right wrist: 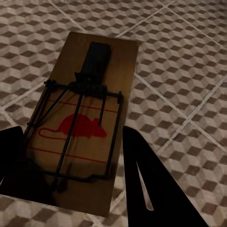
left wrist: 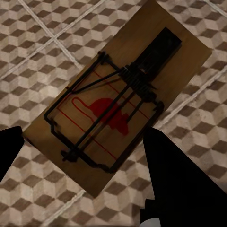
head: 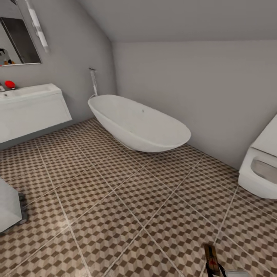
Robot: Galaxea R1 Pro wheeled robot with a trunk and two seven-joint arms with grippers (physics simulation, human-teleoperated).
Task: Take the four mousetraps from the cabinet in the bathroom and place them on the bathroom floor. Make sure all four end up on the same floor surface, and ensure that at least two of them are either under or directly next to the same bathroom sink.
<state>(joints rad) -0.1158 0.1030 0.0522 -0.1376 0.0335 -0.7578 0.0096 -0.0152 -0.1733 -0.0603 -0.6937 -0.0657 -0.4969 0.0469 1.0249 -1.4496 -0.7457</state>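
In the left wrist view a mousetrap [left wrist: 113,99], a brown wooden plate with a black wire spring and a red mouse print, sits between the dark fingers of my left gripper [left wrist: 82,139], which is shut on it above the bathroom floor [left wrist: 33,42]. The right wrist view shows a second mousetrap [right wrist: 87,118] held the same way in my shut right gripper [right wrist: 71,139] over the tiles. That trap [head: 211,257] also appears at the bottom right of the head view. The white sink [head: 30,104] hangs on the left wall. The cabinet is partly in view at the left edge of the head view.
A white bathtub [head: 142,125] stands by the back wall and a white toilet [head: 259,169] at the right. A pale grey block [head: 9,207] juts in at the left edge. Cube-patterned tiles [head: 127,200] spread between them.
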